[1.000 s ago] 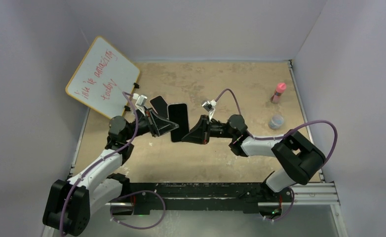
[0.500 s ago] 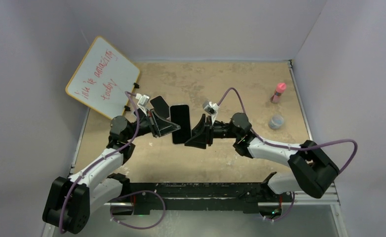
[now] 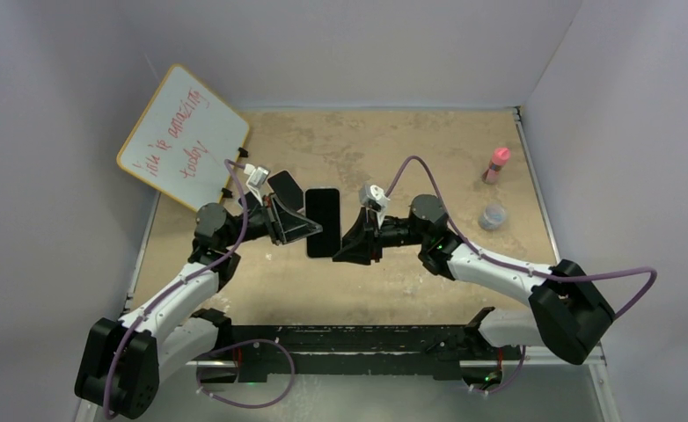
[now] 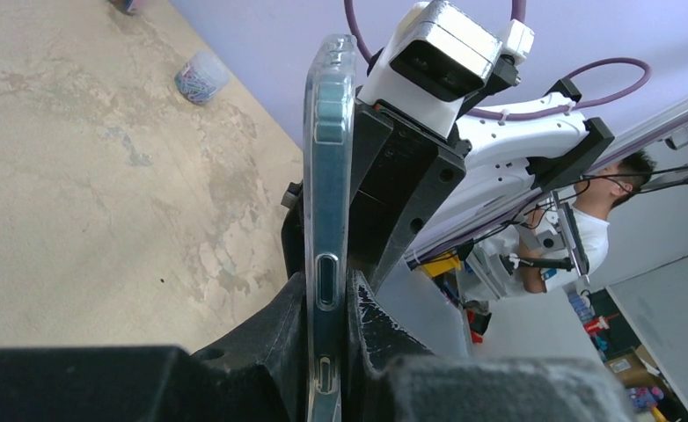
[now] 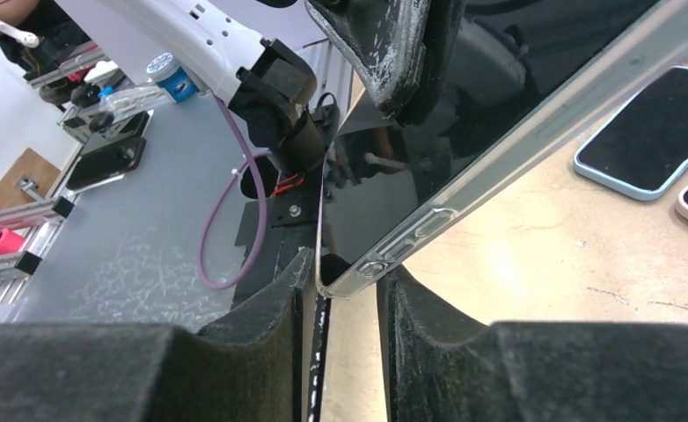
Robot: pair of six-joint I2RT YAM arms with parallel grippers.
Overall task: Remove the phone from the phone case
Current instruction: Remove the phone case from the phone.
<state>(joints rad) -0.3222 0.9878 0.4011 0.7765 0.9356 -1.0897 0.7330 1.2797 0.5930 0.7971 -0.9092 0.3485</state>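
The black phone [image 3: 323, 221] sits in a clear case and is held up off the table, screen up. My left gripper [image 3: 300, 228] is shut on its left edge. The left wrist view shows the case's side [image 4: 330, 176] pinched between the fingers of that gripper [image 4: 327, 303]. My right gripper [image 3: 347, 246] is at the phone's near right corner. In the right wrist view the clear case corner [image 5: 384, 259] lies between the spread fingers of the right gripper [image 5: 342, 290], with gaps showing beside it.
A whiteboard [image 3: 182, 136] leans at the back left. Another phone [image 3: 285, 186] lies on the table behind the left gripper. A pink bottle [image 3: 497, 164] and a small clear container [image 3: 493, 216] stand at the right. A blue-cased phone [image 5: 657, 132] lies flat.
My right gripper has turned at the phone's near right corner, and the right arm has stretched out. The left gripper still holds the phone, turned slightly.
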